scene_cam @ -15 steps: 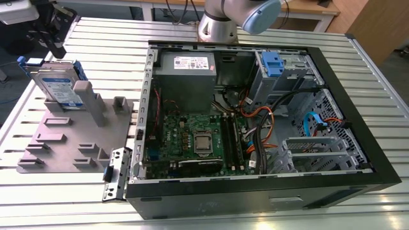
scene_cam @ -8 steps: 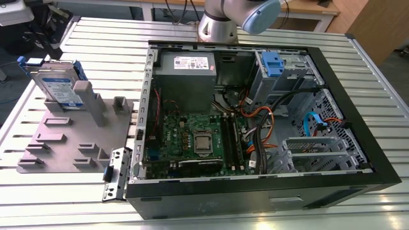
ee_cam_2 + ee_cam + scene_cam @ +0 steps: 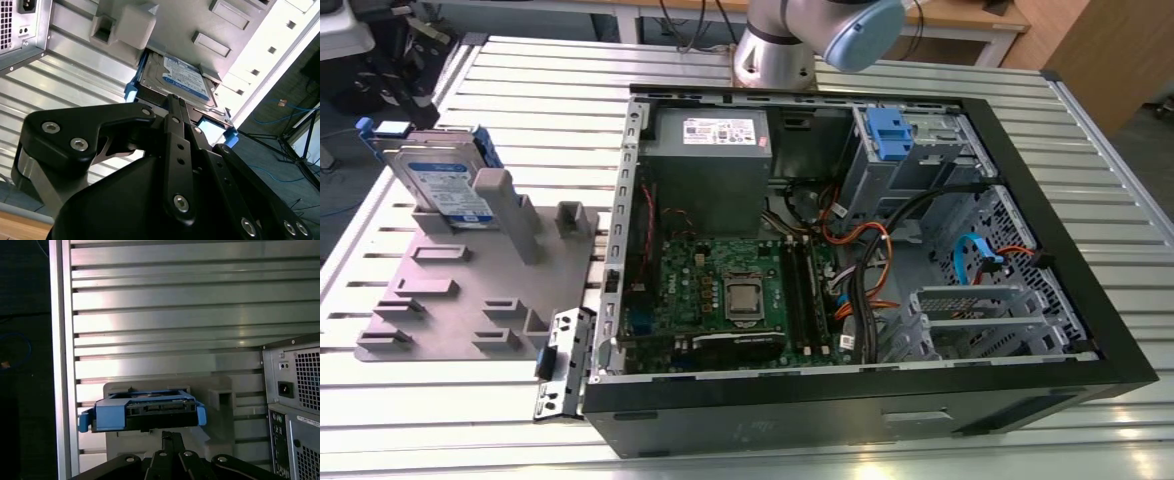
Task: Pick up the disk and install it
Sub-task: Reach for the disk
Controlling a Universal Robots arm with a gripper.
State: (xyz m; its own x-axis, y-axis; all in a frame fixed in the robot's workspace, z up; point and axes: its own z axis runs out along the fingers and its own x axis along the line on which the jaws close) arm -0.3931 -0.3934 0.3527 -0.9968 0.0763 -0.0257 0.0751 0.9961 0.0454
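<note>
Disk point(image 3: 444, 185), flat silver metal with blue plastic rails, stands in grey holder point(image 3: 467, 290).

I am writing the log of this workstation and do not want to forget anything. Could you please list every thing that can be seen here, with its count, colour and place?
disk: 1, silver with blue side rails, propped on the fixture at the exterior view's left
fixture: 1, grey, on the table beside the case
computer case: 1, black, open, mid-table
power supply: 1, grey with a white sticker, inside the case
motherboard: 1, green, on the case floor
bracket: 1, blue, in the case's drive cage
table: 1, silver slatted metal, under everything
robot arm: 1, silver and light blue, beyond the case
gripper: 1, black, apart from the disk, pointed toward it in both wrist views
</note>
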